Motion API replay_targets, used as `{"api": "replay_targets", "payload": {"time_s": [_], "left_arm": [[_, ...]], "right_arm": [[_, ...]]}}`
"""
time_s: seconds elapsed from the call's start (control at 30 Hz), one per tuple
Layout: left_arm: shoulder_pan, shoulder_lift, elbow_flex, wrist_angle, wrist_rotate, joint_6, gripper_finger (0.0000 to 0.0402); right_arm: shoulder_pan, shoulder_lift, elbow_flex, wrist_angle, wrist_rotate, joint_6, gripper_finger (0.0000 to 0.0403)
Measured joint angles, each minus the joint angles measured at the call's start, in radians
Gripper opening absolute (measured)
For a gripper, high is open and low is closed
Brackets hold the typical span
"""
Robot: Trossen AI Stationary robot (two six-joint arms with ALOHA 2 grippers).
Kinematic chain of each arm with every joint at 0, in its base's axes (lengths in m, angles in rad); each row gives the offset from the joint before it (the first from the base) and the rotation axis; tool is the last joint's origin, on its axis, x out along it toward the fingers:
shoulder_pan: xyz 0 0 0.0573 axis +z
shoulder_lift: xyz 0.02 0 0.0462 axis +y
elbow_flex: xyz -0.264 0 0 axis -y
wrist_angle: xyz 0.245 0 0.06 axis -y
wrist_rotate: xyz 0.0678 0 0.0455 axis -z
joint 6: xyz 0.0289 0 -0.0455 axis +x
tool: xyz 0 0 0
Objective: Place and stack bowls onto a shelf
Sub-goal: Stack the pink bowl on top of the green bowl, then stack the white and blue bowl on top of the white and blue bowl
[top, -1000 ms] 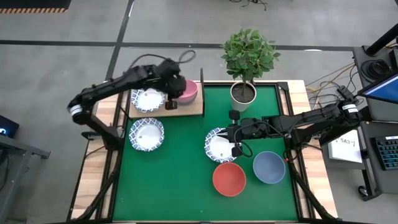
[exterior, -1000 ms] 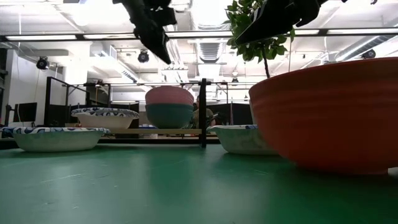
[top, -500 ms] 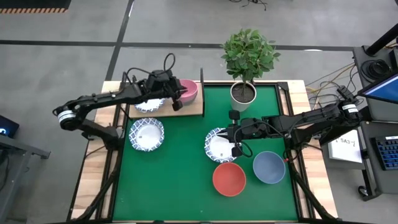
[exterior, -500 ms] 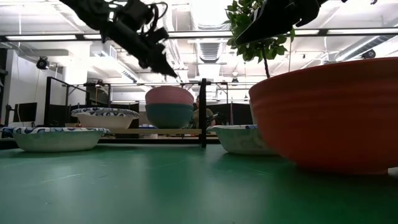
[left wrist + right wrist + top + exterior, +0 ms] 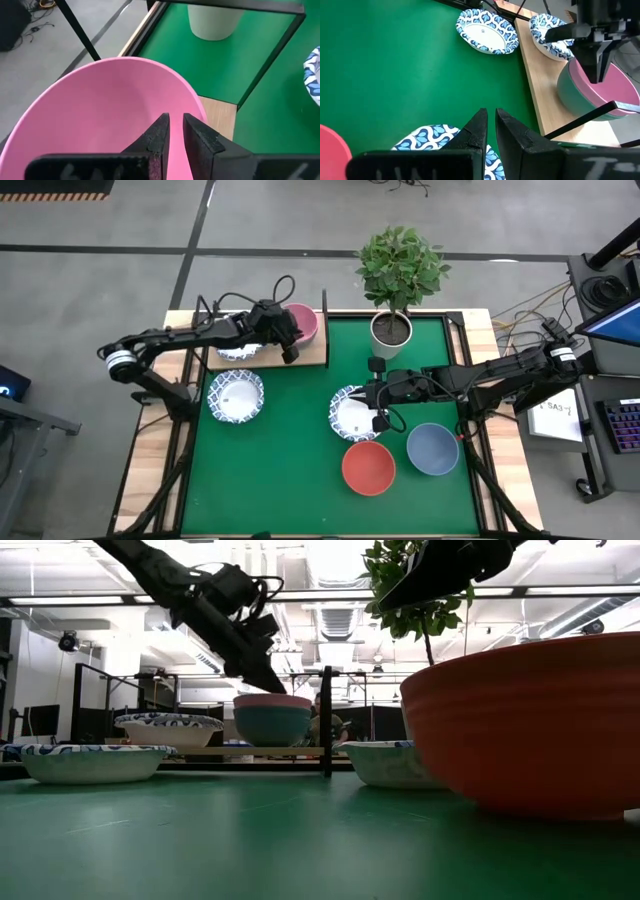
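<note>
My left gripper (image 5: 289, 346) is shut, with its tips on the pink bowl (image 5: 305, 322). That bowl sits nested in the green bowl (image 5: 272, 726) on the wooden shelf (image 5: 312, 358). A white, blue-rimmed bowl (image 5: 238, 345) stands beside them on the shelf, partly under the arm. My right gripper (image 5: 366, 406) hovers shut above another white-blue bowl (image 5: 350, 418) on the mat and touches nothing. A third white-blue bowl (image 5: 236, 396), the red bowl (image 5: 368, 467) and the grey-blue bowl (image 5: 432, 448) rest on the mat. My left gripper (image 5: 176, 117) presses its shut fingers down on the pink bowl's inner wall (image 5: 150, 107), close to the rim. It comes slanting from above and from the table's left. The bowl sits upright, sunk in the green bowl with only its rim band (image 5: 272, 700) showing.
The white plant pot (image 5: 391, 330) with its leafy plant stands at the mat's far edge. A black shelf upright (image 5: 324, 308) rises right beside the pink bowl. The green mat (image 5: 280, 480) shows bare at its near left part.
My left gripper has come down onto the pink bowl, its arm swinging out toward the table's left. The pink bowl, which sat high on the green bowl, has sunk into it, so only its rim band still shows.
</note>
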Motion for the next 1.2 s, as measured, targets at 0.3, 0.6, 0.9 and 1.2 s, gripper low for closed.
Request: {"api": "replay_targets", "payload": {"time_s": [0.3,0.6,0.9,1.2], "left_arm": [[-0.043,-0.097,-0.002,-0.071,0.001,-0.051,0.0036],[-0.280,-0.257,-0.020,-0.189,0.004,-0.209,0.0036],[-0.596,-0.294,-0.020,-0.581,0.006,-0.680,0.0036],[-0.626,-0.263,-0.020,-0.901,-0.096,-1.092,0.0062]], "right_arm": [[0.000,0.000,0.000,-0.001,0.000,-0.002,0.0027],[0.000,0.006,0.000,0.000,0.000,-0.019,0.0027],[0.000,0.007,0.000,0.002,0.000,-0.018,0.0027],[0.000,0.007,0.000,0.008,0.000,-0.018,0.0027]]}}
